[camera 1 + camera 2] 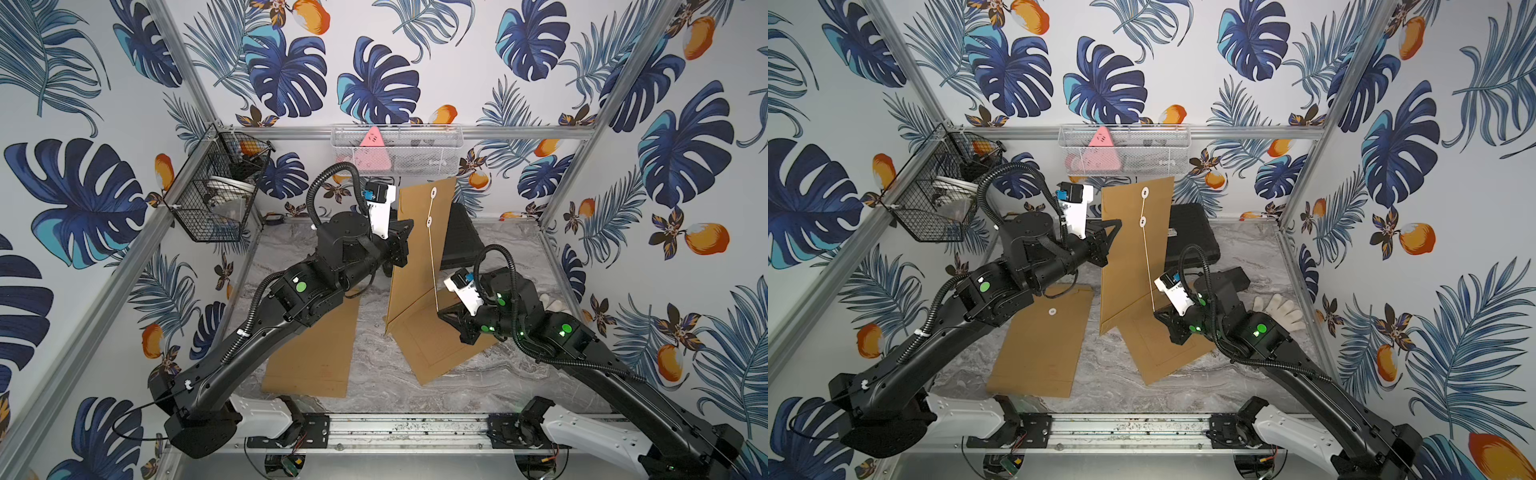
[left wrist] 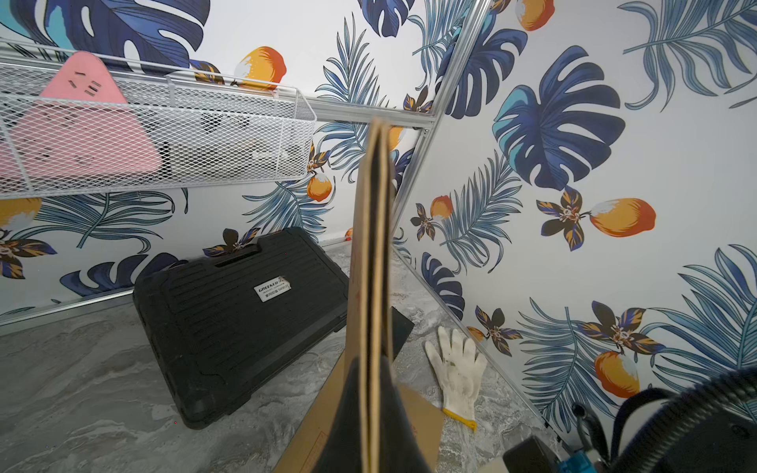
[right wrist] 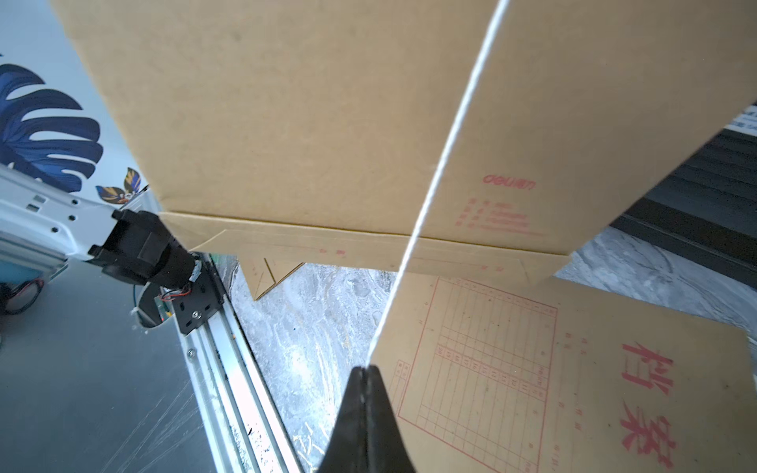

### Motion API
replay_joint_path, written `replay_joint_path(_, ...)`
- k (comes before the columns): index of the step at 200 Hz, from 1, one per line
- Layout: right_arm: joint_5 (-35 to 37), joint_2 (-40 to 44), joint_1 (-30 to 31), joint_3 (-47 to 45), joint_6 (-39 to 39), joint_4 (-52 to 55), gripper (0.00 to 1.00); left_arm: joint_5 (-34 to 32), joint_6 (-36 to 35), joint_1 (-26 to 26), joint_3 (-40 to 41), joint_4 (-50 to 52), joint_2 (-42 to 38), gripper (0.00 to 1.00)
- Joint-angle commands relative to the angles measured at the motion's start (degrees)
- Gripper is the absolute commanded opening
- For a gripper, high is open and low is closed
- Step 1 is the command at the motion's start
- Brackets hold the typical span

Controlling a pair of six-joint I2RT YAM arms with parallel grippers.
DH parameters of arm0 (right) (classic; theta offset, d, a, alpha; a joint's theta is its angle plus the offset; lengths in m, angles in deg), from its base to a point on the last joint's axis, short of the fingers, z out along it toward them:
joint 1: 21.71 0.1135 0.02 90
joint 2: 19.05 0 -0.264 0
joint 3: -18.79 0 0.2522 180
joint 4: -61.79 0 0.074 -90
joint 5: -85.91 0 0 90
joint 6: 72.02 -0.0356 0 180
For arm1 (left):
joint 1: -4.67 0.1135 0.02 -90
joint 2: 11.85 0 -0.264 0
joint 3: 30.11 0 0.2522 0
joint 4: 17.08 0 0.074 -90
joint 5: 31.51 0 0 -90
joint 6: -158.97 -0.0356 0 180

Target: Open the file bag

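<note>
Left arm reaches forward from the near rail, wrist raised; left gripper (image 1: 405,228) points sideways, jaws pressed on the near-left edge of the kraft file bag (image 1: 419,257), holding it upright. Right arm reaches in low; right gripper (image 3: 366,370) is closed, pinching the end of the white string (image 3: 434,184), which runs taut. Grey marble-look table (image 1: 374,374), leaf-print walls, aluminium frame. Two more file bags lie flat, one under the left arm (image 1: 316,353), one under the right gripper (image 1: 436,349). Black tool case (image 2: 229,319) at the back, white glove (image 2: 456,368) near the right wall, white mesh basket (image 1: 419,158), black wire basket (image 1: 208,208). Bag mid-table, long axis near vertical, disc end up, string face toward the right arm; lower edge near the table, contact unclear.
</note>
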Motion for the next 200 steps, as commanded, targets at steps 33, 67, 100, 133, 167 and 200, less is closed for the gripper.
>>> replay_joint_path(33, -7.70, -1.92, 0.79, 0.83, 3.23, -1.29, 0.00, -0.71, 1.15, 0.44, 0.79, -2.59, -0.64, 0.00)
replay_joint_path(67, -5.10, -0.96, 0.91, 0.78, 1.06, -3.04, 0.00, -1.00, -0.22, 0.44, 1.28, -1.57, -0.38, 0.00)
replay_joint_path(100, -0.27, -0.39, 0.91, 2.44, -4.23, -6.00, 0.00, -3.41, -5.23, 0.44, 1.49, 2.39, 1.12, 0.00)
replay_joint_path(133, -3.57, -0.28, 0.91, 5.18, -7.09, -9.64, 0.00, -4.87, -9.25, 0.44, 1.93, 5.59, 2.66, 0.00)
replay_joint_path(167, -6.46, 0.40, 0.88, 9.32, -8.70, -13.02, 0.00, -5.08, -11.26, 0.44, 2.47, 7.51, 3.59, 0.00)
replay_joint_path(200, -7.04, 1.63, 0.91, 11.75, -9.84, -15.85, 0.00, -5.05, -11.68, 0.39, 3.67, 8.18, 4.11, 0.00)
